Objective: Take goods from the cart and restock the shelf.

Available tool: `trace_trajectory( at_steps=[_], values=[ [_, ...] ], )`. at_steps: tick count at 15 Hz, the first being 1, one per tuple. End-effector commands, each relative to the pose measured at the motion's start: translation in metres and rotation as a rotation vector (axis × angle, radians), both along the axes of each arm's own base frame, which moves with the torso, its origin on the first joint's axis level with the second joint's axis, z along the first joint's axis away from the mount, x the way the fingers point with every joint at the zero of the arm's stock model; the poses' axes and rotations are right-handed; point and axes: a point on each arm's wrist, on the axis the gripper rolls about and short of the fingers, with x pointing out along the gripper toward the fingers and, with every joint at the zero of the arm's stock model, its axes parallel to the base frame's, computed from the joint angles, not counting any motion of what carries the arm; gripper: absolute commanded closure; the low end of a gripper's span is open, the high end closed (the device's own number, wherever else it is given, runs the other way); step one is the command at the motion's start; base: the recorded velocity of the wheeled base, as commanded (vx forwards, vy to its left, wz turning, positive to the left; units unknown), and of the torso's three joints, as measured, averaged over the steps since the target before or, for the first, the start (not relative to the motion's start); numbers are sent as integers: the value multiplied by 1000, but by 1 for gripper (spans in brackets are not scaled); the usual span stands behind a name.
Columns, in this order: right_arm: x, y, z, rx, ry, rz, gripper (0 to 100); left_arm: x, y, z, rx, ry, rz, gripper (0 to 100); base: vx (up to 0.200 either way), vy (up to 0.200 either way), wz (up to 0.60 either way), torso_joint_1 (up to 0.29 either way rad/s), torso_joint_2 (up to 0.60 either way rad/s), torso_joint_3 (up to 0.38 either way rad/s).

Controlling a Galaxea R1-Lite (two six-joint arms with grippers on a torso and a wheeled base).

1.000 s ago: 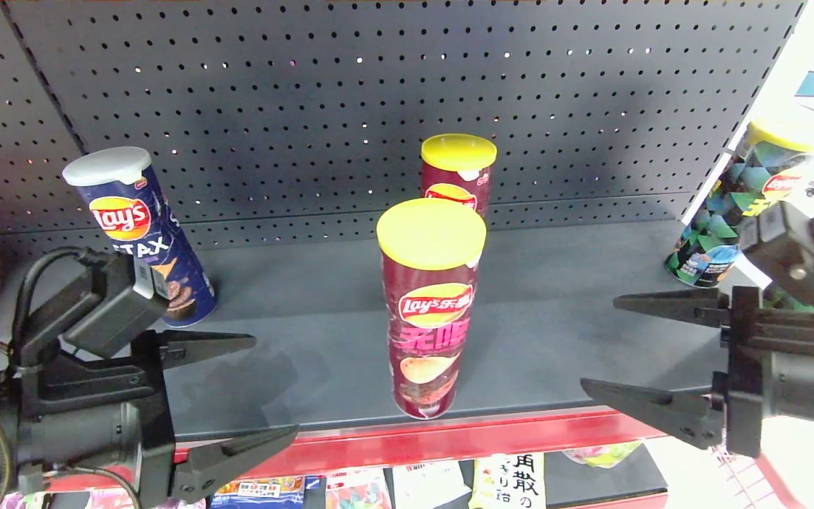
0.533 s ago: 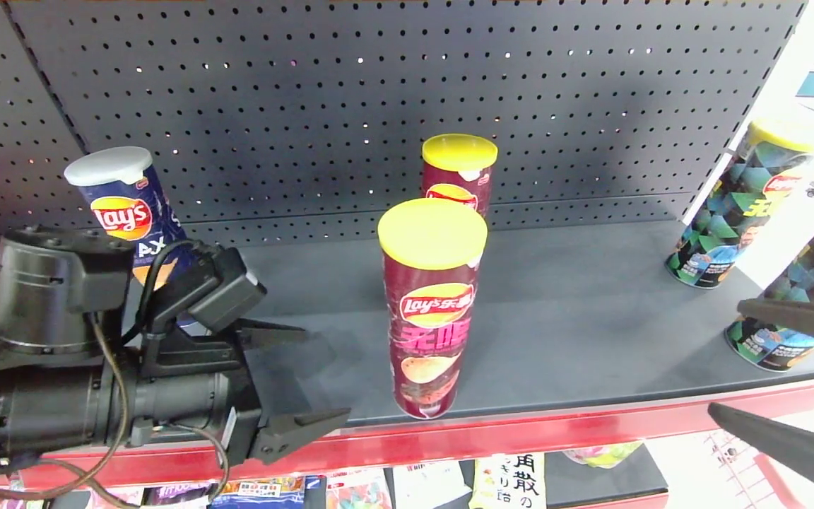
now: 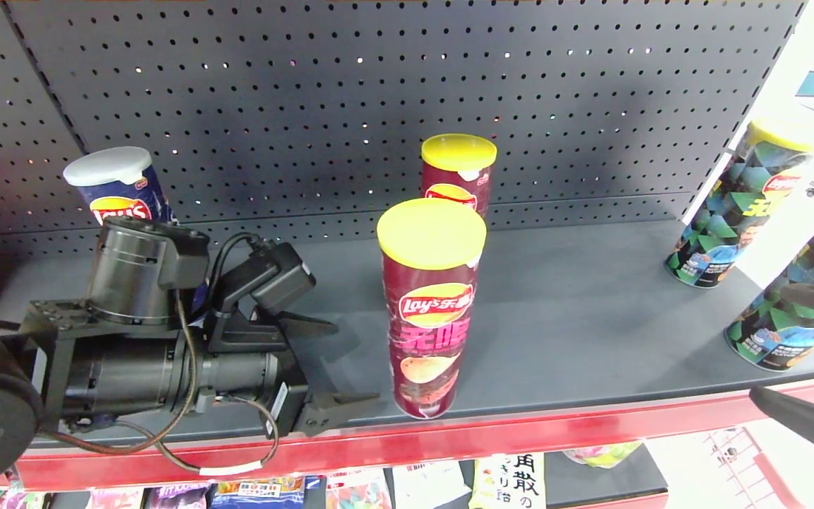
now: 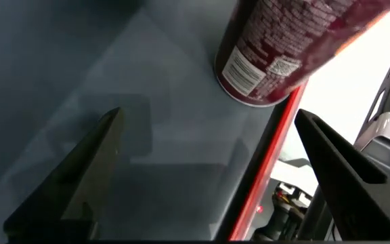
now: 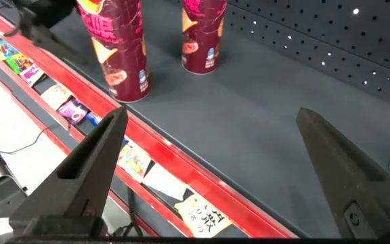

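A dark grey shelf [image 3: 576, 311] with a red rail [image 3: 520, 431] along its front edge holds tall crisp tubes. The front can [image 3: 429, 311] is maroon with a yellow lid. It carries a red-and-yellow oval logo, pink lettering and a picture of a crisp, and it stands upright at the middle of the front edge. The rear can [image 3: 458, 173] matches it and stands behind, near the back edge. A blue can [image 3: 121, 187] with a grey lid stands at the back left. Two green-patterned cans [image 3: 732, 205] stand at the right edge.

The left gripper [image 3: 357, 364] lies over the shelf's front left with its fingers apart. The front can [image 4: 269, 61] is just beyond the tips, untouched. The right gripper [image 3: 767, 344] is at the right edge, also with its fingers apart.

Since a second ago the left gripper has slid right toward the front can, and the right gripper has drawn back.
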Motion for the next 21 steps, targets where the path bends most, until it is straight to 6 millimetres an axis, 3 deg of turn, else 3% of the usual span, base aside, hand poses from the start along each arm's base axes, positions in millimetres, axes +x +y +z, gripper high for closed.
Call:
trace_trajectory(
  at_steps=[1,21],
  values=[
    [1,0,0,-1,2,1,0,5,-3,-5,10,16,0,0,0,0,0,0,0,0],
    [2,1,6,14,-5,-1,0,24,-24,2,-2,-13,-23,0,0,0,0,0,0,0]
  ],
)
